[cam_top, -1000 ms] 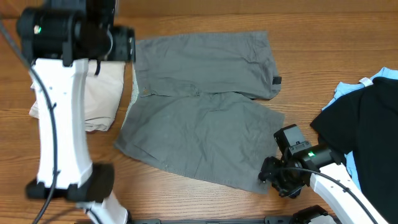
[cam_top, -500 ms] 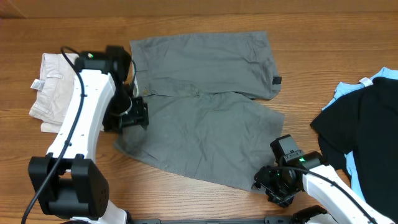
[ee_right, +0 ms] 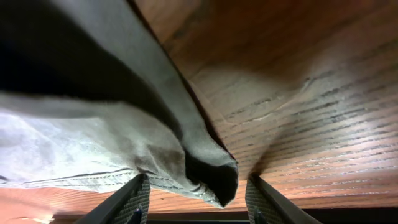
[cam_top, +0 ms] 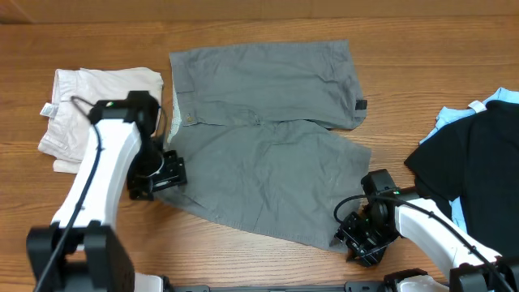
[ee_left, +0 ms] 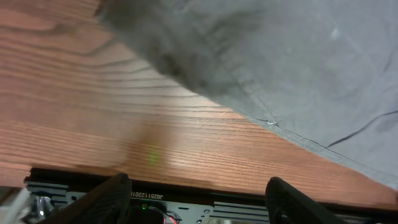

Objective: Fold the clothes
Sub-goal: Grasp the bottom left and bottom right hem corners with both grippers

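The clothes, a pair of grey shorts (cam_top: pixel 263 138), lie spread flat in the middle of the wooden table, waistband to the left. My left gripper (cam_top: pixel 162 177) hovers at their lower-left corner. In the left wrist view it (ee_left: pixel 199 208) stands open over bare wood, with the grey hem (ee_left: pixel 280 68) up and to the right, outside the fingers. My right gripper (cam_top: pixel 358 235) is at the lower-right hem corner. In the right wrist view that gripper (ee_right: pixel 198 202) is open, and the raised hem corner (ee_right: pixel 205 168) hangs between its fingers (ee_right: pixel 132 200), not pinched.
Folded cream shorts (cam_top: pixel 97 113) lie at the left, just beyond my left arm. A black garment with light-blue trim (cam_top: pixel 474 174) covers the right edge. The table's front edge with a black rail (ee_left: pixel 205 200) runs close below my left gripper.
My left arm has swung down from the upper left to the shorts' lower-left corner. My right gripper has settled lower around the hem corner and its fingers have narrowed.
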Motion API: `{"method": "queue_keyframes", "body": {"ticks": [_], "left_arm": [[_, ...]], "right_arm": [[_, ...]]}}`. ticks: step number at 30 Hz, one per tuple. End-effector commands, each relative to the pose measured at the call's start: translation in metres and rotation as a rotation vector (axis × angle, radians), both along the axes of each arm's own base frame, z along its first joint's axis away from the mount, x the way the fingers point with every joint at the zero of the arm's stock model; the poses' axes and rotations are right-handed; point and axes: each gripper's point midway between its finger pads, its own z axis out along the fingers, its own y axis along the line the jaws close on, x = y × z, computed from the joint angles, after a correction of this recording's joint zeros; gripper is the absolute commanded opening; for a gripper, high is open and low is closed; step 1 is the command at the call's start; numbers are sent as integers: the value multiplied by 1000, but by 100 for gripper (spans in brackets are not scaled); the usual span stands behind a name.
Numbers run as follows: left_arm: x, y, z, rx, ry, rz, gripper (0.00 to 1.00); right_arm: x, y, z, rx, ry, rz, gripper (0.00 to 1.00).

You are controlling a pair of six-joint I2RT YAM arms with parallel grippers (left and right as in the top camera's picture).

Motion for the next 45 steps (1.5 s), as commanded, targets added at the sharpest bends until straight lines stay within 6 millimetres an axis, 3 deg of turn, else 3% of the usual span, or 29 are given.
{"method": "queue_keyframes", "body": {"ticks": [1,10,12,15,16,24,34,40,45], "left_arm": [[-7,9,1,8,-17,49,74],[-18,10,-29,6,5,80,75],[-18,10,-33,7,-1,81,75],[-17,11,-33,7,-4,84,75],[-16,12,-34,12,-7,83,75],[-10,28,-35,45,-34,132,82],[0,46,-39,66,-83,187,93],[6,29,-59,-27,-125,237,93],[4,30,-76,-16,-142,257,92]], "right_arm": [[19,-19,-11,-96,-96,49,54],[26,-22,-10,-113,-118,46,54],[26,-22,-10,-113,-117,46,47],[25,-22,-10,-115,-114,46,23],[25,-22,-10,-116,-113,43,19],[27,-23,-6,-118,-117,53,4],[51,-18,24,-96,-223,75,4],[61,-9,35,-44,-263,76,4],[63,-9,36,-41,-275,86,4]]}}
